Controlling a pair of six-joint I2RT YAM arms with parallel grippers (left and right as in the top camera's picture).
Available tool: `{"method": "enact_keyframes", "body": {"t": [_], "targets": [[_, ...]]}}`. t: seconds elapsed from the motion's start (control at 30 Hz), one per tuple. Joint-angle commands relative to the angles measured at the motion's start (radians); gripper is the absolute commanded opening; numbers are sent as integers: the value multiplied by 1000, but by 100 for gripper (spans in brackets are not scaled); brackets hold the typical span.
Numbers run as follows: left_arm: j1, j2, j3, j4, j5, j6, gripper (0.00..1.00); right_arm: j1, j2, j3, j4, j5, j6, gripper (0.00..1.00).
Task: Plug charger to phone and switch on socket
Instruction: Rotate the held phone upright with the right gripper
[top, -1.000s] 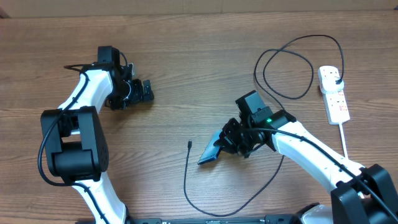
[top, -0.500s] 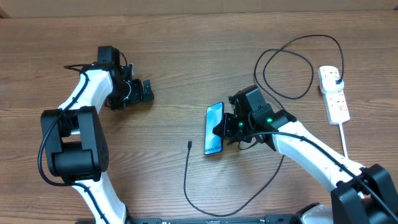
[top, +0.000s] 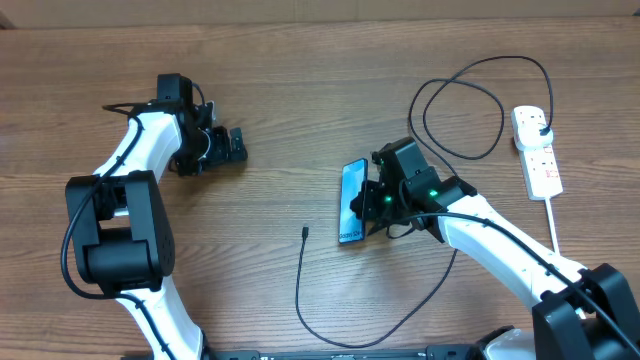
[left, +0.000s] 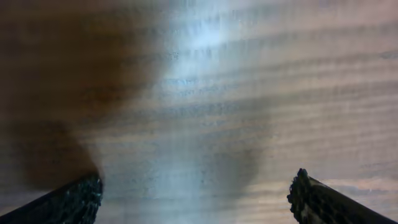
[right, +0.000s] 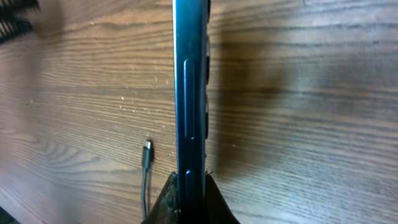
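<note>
Left gripper (top: 225, 147): we log it unchanged, jaws wide, empty. Charger (top: 304, 236): tip lies loose just left of the phone (top: 351, 200), which the right gripper (top: 372, 205) clamps and holds at a tilt; plugging pending. Socket (top: 536, 150): far right, untouched.

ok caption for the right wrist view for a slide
Right hand grips a slim blue-edged smartphone edge-on over the wooden table, thin black cable end lying nearby

overhead: bright, sharp | left wrist: blurred, glare on table (left: 205, 37) | right wrist: phone (right: 189, 93) casts shadow
</note>
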Motion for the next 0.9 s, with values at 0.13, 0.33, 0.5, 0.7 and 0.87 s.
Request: {"method": "enact_keyframes", "body": {"t": [0.13,0.33,0.5,0.7,0.87], "targets": [[0,3,-1,137,-20,-3,100,-8,-7,0,9,-53,-13,4],[0,3,-1,137,-19,-9,100,-8,-7,0,2,-53,-21,4],[0,3,-1,16,112,-93,99,-8,-7,0,2,-54,-20,4],[18,3,0,-2,752,55,100,-42,-7,0,55,-216,-82,4],[19,3,0,15,1203,193,100,-122,-7,0,223,-623,-166,4]]}}
